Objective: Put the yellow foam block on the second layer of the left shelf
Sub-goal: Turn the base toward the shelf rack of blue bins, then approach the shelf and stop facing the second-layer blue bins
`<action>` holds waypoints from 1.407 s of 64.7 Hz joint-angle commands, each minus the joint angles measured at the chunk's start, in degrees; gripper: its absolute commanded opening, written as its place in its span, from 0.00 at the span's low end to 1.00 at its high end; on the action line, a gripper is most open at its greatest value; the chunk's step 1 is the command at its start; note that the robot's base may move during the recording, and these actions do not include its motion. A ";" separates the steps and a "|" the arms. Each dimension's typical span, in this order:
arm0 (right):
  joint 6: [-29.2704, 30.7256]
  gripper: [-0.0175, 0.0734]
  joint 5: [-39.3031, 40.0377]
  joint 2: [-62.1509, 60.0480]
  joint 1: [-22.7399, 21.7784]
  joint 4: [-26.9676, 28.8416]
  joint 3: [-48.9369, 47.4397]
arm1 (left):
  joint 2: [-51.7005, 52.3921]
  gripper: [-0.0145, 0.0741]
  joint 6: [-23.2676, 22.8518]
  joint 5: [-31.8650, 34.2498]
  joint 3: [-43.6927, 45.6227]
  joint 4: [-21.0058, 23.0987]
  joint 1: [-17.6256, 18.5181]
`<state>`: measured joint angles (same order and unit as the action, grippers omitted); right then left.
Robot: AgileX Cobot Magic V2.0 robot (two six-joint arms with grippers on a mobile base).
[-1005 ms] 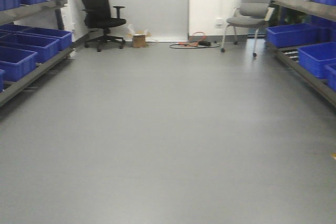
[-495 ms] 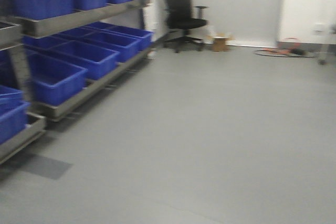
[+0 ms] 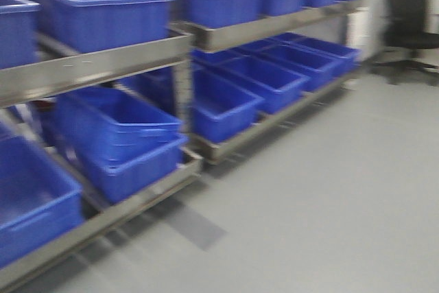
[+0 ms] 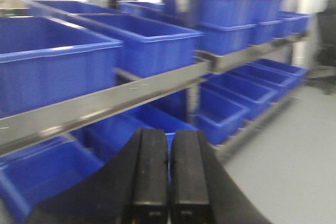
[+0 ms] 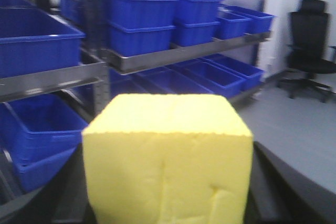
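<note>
- front view, blurred: a long metal shelf (image 3: 103,66) runs from the near left edge of the frame to the far right, with two layers visible.
- open blue bins (image 3: 96,12) sit side by side on every visible layer, right up to the front edge of each one. their insides are partly hidden and too blurred to read.
- a plain grey floor (image 3: 329,190) fills the right half of the view, and a black office chair (image 3: 411,12) stands past the far end of the shelf.
- left wrist view: the left fingers (image 4: 150,177) are two black pads pressed flat against each other with nothing between them. they point towards the steel front edge of a shelf layer, with bins above and below it.
- right wrist view: the yellow foam block (image 5: 168,161) fills the lower middle of the picture. it is a bright, matte cube with sharp edges and a few shallow dents on its near face.
- the right fingers (image 5: 275,182) show as dark shapes on either side of the block and grip it between them.
- the block is in the air in front of the shelf. it is not touching any layer or bin.
</note>
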<state>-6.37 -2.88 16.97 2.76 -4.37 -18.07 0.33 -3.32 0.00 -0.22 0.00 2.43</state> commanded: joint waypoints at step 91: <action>0.42 0.66 5.19 0.50 -0.45 -0.55 -1.77 | 0.98 0.30 -0.19 4.61 -1.54 0.32 -0.09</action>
<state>-6.37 -2.88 16.97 2.76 -4.37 -18.07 0.33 -3.32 0.00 -0.22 0.00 2.43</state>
